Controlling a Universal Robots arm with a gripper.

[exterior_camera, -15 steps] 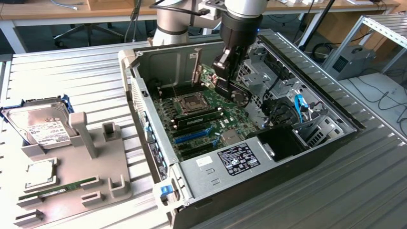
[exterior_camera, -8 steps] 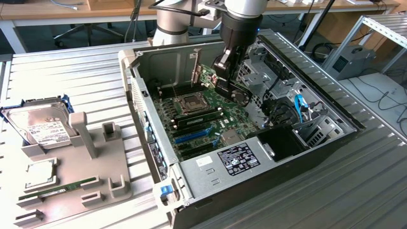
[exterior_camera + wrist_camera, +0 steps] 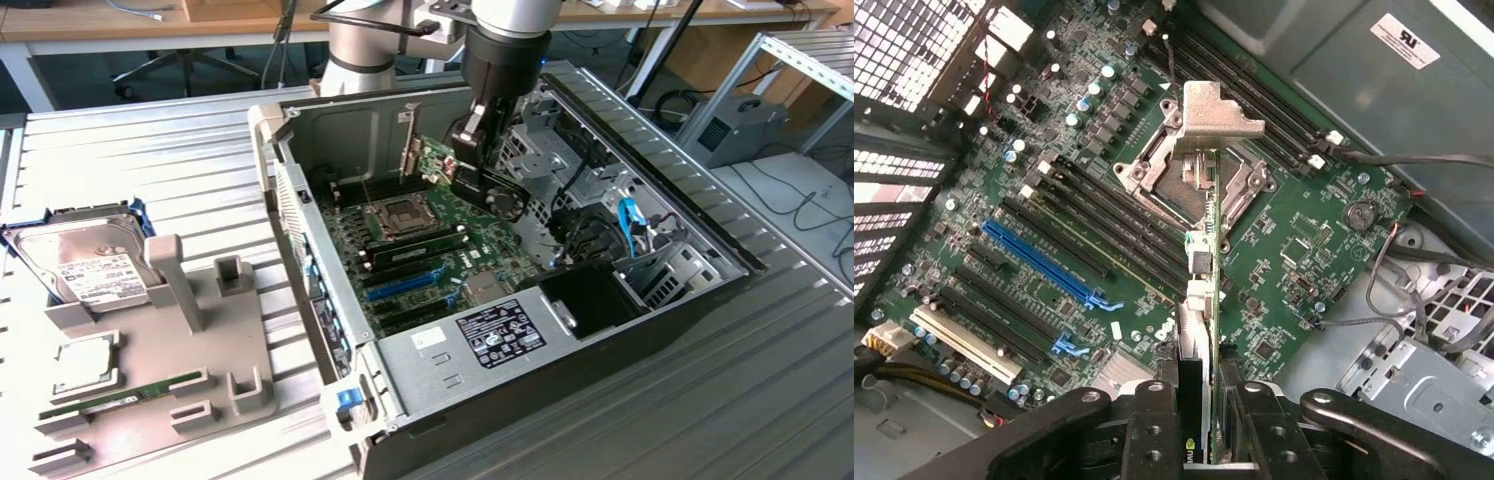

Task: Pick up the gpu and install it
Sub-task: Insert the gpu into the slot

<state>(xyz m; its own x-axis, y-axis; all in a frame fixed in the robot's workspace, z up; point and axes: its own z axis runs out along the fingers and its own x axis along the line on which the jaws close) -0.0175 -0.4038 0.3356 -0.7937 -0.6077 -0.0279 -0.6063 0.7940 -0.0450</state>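
My gripper (image 3: 477, 172) is inside the open computer case (image 3: 641, 215), shut on the gpu (image 3: 429, 158). The card hangs on edge above the motherboard (image 3: 430, 252), its metal bracket toward the rear of the case. In the wrist view the gpu (image 3: 1211, 250) is edge-on, clamped between the black fingers (image 3: 1156, 420) of the gripper (image 3: 1199, 405). Its silver bracket (image 3: 1219, 112) is at the far end, over the CPU socket (image 3: 1189, 175). The long blue slot (image 3: 1042, 260) lies to one side of the card, apart from it.
A grey holder tray (image 3: 160, 390) on the exterior view's left carries a silver hard drive (image 3: 83, 265), a processor chip (image 3: 84, 365) and a green memory stick (image 3: 123, 394). Cables (image 3: 627, 225) and a drive cage (image 3: 534, 150) crowd the case beside the arm.
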